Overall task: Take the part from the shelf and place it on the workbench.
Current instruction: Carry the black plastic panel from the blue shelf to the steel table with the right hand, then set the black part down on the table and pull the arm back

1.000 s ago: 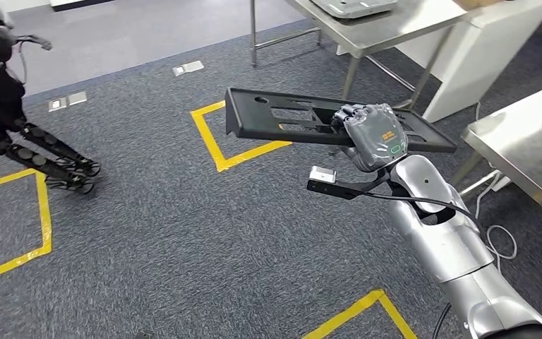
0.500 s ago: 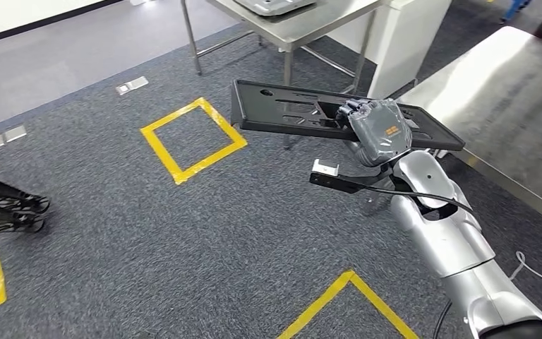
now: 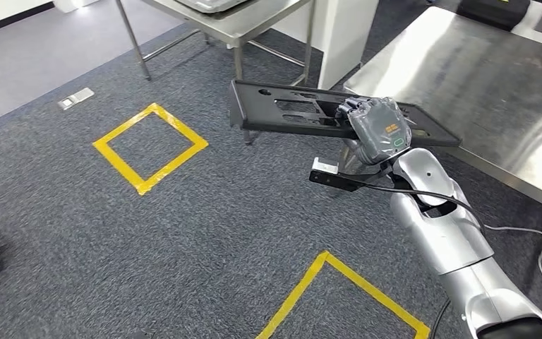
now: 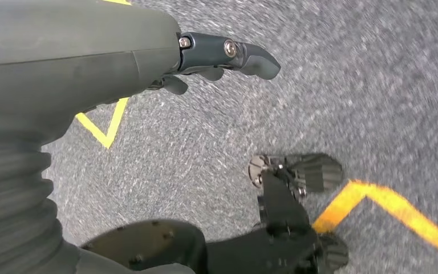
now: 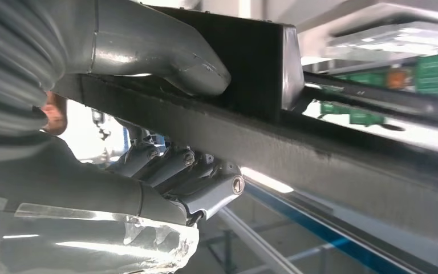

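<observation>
Clearly, the right hand (image 3: pixel 380 131) grips the part (image 3: pixel 282 113), a long flat black panel with cut-out slots, holding it level in the air above the grey carpet (image 3: pixel 205 233). In the right wrist view the thick thumb (image 5: pixel 165 57) presses on one face of the panel's edge while the darker fingers (image 5: pixel 194 182) curl against the opposite face, so the panel's rim is clamped between them. The far end of the part reaches over the near edge of the workbench (image 3: pixel 494 106), a steel-topped table, but the panel does not rest on it. Beyond the workbench stands a second steel table (image 3: pixel 254 18) on thin legs, with a white cabinet (image 3: pixel 335 32) just beside it. Away from the workbench, a yellow taped square (image 3: pixel 150 146) lies on the carpet, and another yellow taped corner (image 3: pixel 339 289) lies near the silver right arm (image 3: pixel 444 233).

The left hand (image 4: pixel 205 54) hangs over the carpet in the left wrist view, holding nothing, its fingers extended and slightly apart. Yellow tape lines (image 4: pixel 388 205) cross the carpet beneath it.
</observation>
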### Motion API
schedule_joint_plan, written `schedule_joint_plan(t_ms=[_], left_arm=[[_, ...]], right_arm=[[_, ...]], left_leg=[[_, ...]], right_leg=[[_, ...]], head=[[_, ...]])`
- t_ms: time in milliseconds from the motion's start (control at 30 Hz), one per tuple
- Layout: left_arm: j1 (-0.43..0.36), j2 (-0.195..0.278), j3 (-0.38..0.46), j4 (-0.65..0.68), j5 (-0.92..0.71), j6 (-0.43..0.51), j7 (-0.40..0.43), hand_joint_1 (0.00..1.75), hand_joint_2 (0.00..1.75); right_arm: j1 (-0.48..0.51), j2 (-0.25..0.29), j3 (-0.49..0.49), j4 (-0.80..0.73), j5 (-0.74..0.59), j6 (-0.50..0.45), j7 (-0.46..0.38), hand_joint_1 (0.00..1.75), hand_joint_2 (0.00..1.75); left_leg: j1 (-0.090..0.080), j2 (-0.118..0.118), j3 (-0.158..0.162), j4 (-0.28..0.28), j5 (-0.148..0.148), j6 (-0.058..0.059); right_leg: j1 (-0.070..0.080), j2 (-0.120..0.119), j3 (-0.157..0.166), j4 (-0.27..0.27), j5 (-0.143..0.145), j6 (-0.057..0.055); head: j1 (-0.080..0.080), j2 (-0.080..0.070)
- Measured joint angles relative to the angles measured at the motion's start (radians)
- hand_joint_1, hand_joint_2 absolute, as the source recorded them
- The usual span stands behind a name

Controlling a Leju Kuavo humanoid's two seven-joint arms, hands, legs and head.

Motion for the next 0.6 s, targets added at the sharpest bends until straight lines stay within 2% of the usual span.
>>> schedule_joint_plan(t_ms=[33, 67, 100, 167, 200, 233, 267, 333, 367, 400, 433, 467, 500, 533, 567, 600], left_arm=[[0.0, -0.001, 0.0, 0.0, 0.0, 0.001, -0.002, 0.0, 1.75], [0.0, -0.002, 0.001, 0.0, 0.001, 0.001, -0.003, 0.0, 1.75], [0.0, -0.002, 0.001, -0.001, 0.001, 0.002, -0.004, 0.0, 1.75], [0.0, -0.002, 0.001, -0.001, 0.001, 0.003, -0.005, 0.0, 1.75], [-0.001, -0.003, 0.001, -0.001, 0.002, 0.003, -0.006, 0.0, 1.75], [-0.001, -0.004, 0.001, -0.001, 0.002, 0.003, -0.006, 0.0, 1.75], [-0.001, -0.004, 0.001, -0.001, 0.002, 0.002, -0.007, 0.0, 1.75], [0.0, -0.005, 0.001, 0.0, 0.001, -0.002, -0.01, 0.0, 1.75], [0.001, -0.005, 0.001, 0.0, 0.001, -0.005, -0.011, 0.0, 1.75], [0.002, -0.005, 0.002, 0.0, 0.002, -0.007, -0.011, 0.0, 1.75], [0.002, -0.004, 0.002, 0.0, 0.002, -0.009, -0.012, 0.0, 1.75], [0.003, -0.004, 0.002, 0.0, 0.002, -0.01, -0.012, 0.0, 1.75], [0.003, -0.004, 0.001, 0.0, 0.002, -0.01, -0.012, 0.0, 1.75], [0.002, -0.003, 0.001, 0.0, 0.002, -0.01, -0.013, 0.0, 1.75], [0.003, -0.002, 0.002, 0.0, 0.002, -0.011, -0.014, 0.0, 1.75], [0.003, -0.001, 0.002, 0.0, 0.002, -0.011, -0.016, 0.0, 1.75]], right_arm=[[-0.004, 0.002, 0.0, 0.002, -0.001, 0.0, 0.0, 1.52, 1.75], [-0.008, 0.005, 0.0, 0.004, -0.001, -0.001, 0.0, 1.52, 1.75], [-0.011, 0.007, 0.0, 0.006, -0.002, -0.001, 0.0, 1.52, 1.75], [-0.012, 0.009, 0.0, 0.01, -0.002, -0.002, 0.0, 1.52, 1.75], [-0.012, 0.009, 0.0, 0.011, -0.003, -0.002, 0.0, 1.52, 1.75], [-0.013, 0.009, 0.0, 0.012, -0.003, -0.002, 0.0, 1.52, 1.75], [-0.014, 0.009, 0.0, 0.013, -0.003, -0.002, 0.0, 1.52, 1.75], [-0.015, 0.013, 0.0, 0.014, -0.004, -0.002, 0.0, 1.52, 1.75], [-0.014, 0.014, 0.001, 0.016, -0.005, -0.002, -0.001, 1.52, 1.75], [-0.013, 0.016, 0.002, 0.018, -0.005, -0.002, -0.002, 1.52, 1.75], [-0.011, 0.016, 0.002, 0.019, -0.005, -0.002, -0.002, 1.52, 1.75], [-0.011, 0.016, 0.002, 0.02, -0.005, -0.002, -0.003, 1.52, 1.75], [-0.011, 0.016, 0.002, 0.021, -0.006, -0.002, -0.003, 1.52, 1.75], [-0.011, 0.016, 0.002, 0.021, -0.006, -0.002, -0.003, 1.52, 1.75], [-0.012, 0.016, 0.001, 0.022, -0.006, -0.002, -0.003, 1.52, 1.75], [-0.013, 0.017, 0.001, 0.022, -0.006, -0.002, -0.003, 1.52, 1.75]], left_leg=[[-0.001, 0.011, -0.002, 0.009, -0.007, -0.01], [-0.003, 0.022, -0.004, 0.017, -0.013, -0.019], [-0.006, 0.031, -0.005, 0.024, -0.018, -0.027], [-0.003, 0.051, -0.004, 0.028, -0.022, -0.036], [0.002, 0.053, -0.004, 0.032, -0.027, -0.041], [0.007, 0.041, -0.007, 0.046, -0.04, -0.045], [0.011, 0.018, -0.02, 0.08, -0.064, -0.049], [0.013, -0.04, -0.078, 0.211, -0.136, -0.051], [0.012, -0.054, -0.113, 0.284, -0.166, -0.049], [0.01, -0.061, -0.139, 0.332, -0.177, -0.045], [0.008, -0.063, -0.148, 0.341, -0.167, -0.038], [0.005, -0.067, -0.136, 0.306, -0.138, -0.028], [0.001, -0.079, -0.108, 0.241, -0.098, -0.016], [-0.002, -0.101, -0.076, 0.169, -0.065, -0.002], [-0.006, -0.121, -0.049, 0.112, -0.041, 0.011], [-0.011, -0.136, -0.033, 0.077, -0.03, 0.021]], right_leg=[[-0.001, -0.021, 0.043, -0.071, 0.019, 0.008], [-0.001, -0.035, 0.07, -0.12, 0.03, 0.008], [0.001, -0.042, 0.085, -0.146, 0.034, 0.003], [0.004, -0.02, 0.082, -0.146, 0.034, -0.015], [0.004, -0.008, 0.081, -0.145, 0.035, -0.023], [0.003, 0.005, 0.08, -0.144, 0.036, -0.03], [0.002, 0.016, 0.08, -0.145, 0.038, -0.037], [0.005, 0.038, 0.08, -0.145, 0.04, -0.045], [0.009, 0.05, 0.08, -0.145, 0.041, -0.049], [0.014, 0.063, 0.08, -0.145, 0.042, -0.051], [0.019, 0.077, 0.08, -0.145, 0.043, -0.053], [0.023, 0.09, 0.08, -0.145, 0.044, -0.055], [0.027, 0.104, 0.08, -0.145, 0.046, -0.056], [0.028, 0.116, 0.08, -0.145, 0.048, -0.058], [0.029, 0.127, 0.079, -0.146, 0.05, -0.057], [0.028, 0.137, 0.077, -0.147, 0.053, -0.056]], head=[[0.002, 0.0], [0.002, 0.0], [0.002, 0.0], [-0.002, 0.0], [-0.003, 0.0], [-0.003, 0.0], [-0.004, 0.0], [-0.005, 0.0], [-0.006, 0.0], [-0.006, 0.0], [-0.006, 0.0], [-0.006, 0.0], [-0.006, 0.0], [-0.005, 0.0], [-0.003, 0.0], [-0.003, 0.0]])
